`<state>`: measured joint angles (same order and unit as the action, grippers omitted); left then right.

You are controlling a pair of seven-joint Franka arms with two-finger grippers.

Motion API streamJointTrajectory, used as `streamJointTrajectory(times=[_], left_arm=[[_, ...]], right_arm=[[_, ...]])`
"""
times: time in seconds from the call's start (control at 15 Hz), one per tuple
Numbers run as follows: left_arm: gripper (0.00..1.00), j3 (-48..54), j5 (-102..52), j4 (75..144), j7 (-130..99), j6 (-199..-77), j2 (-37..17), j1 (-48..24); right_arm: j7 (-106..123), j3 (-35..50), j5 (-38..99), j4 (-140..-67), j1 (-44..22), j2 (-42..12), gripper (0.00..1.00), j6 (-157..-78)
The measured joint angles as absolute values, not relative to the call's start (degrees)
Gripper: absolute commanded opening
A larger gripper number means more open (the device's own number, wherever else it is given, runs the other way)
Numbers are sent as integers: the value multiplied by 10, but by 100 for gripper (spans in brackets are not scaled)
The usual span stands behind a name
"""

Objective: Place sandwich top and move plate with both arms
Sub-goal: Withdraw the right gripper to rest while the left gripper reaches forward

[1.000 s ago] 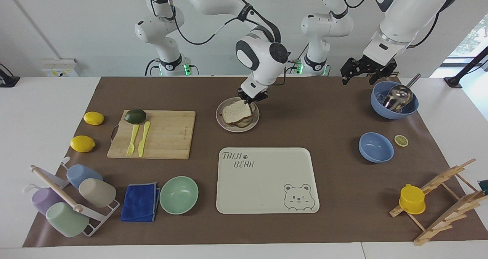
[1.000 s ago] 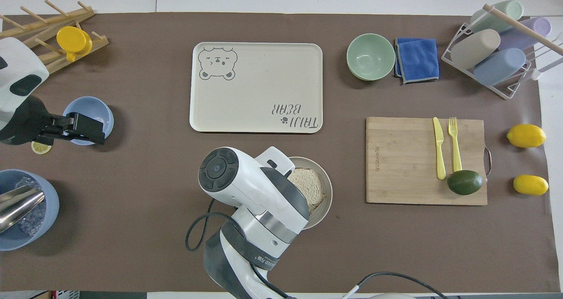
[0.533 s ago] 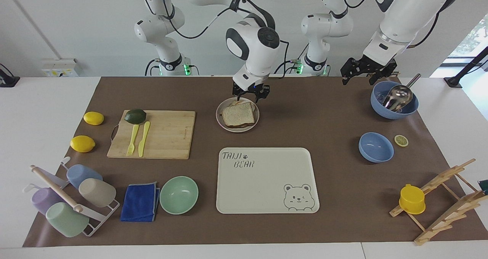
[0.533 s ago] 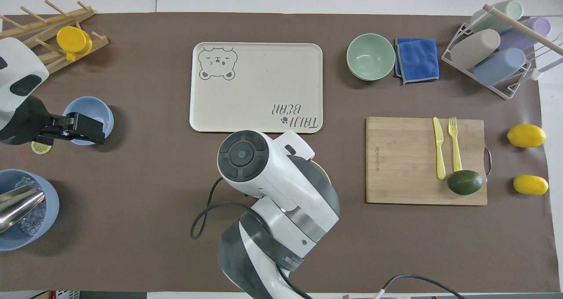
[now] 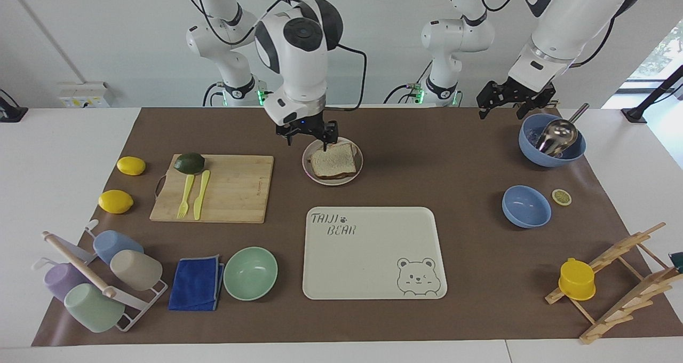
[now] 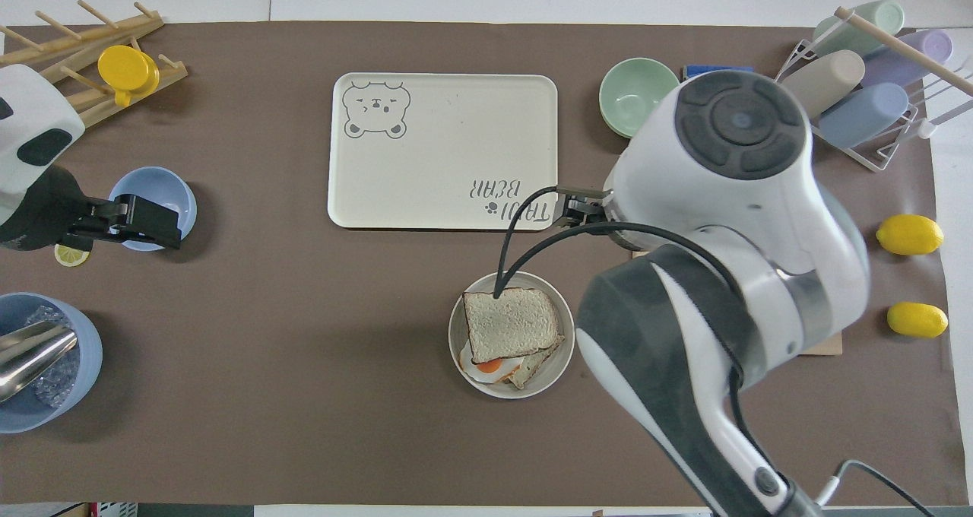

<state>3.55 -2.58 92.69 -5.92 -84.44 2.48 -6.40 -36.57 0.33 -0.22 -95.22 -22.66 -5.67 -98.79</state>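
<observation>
Hovering: right gripper [image 5: 308, 134] empty beside plate [image 5: 307, 166] | left gripper [image 5: 511, 100] waiting

Two high opposed views, shared table [image 5: 469, 155]

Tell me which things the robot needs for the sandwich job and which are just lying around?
Needed: sandwich top, lying on the egg slice; plate; right pincer, open; left pincer, open.

Lying around: bear tray, cutting board, lemons, avocado, green bowl.
</observation>
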Motion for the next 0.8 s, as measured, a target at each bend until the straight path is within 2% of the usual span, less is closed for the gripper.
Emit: streamJointTrajectory(times=[0.33,0.53,0.8], left_arm=[[100,35,-26,927,-59,-844,25,-64],[100,35,-26,927,-59,-844,25,-64],[100,36,-26,927,-59,-844,25,-64]], right_arm=[[-202,0,-4,-929,-112,8,100,-899],[-154,-1,-17,-924,-76,8,100,-886],[-109,-1,-23,-924,-60,1,100,-865]])
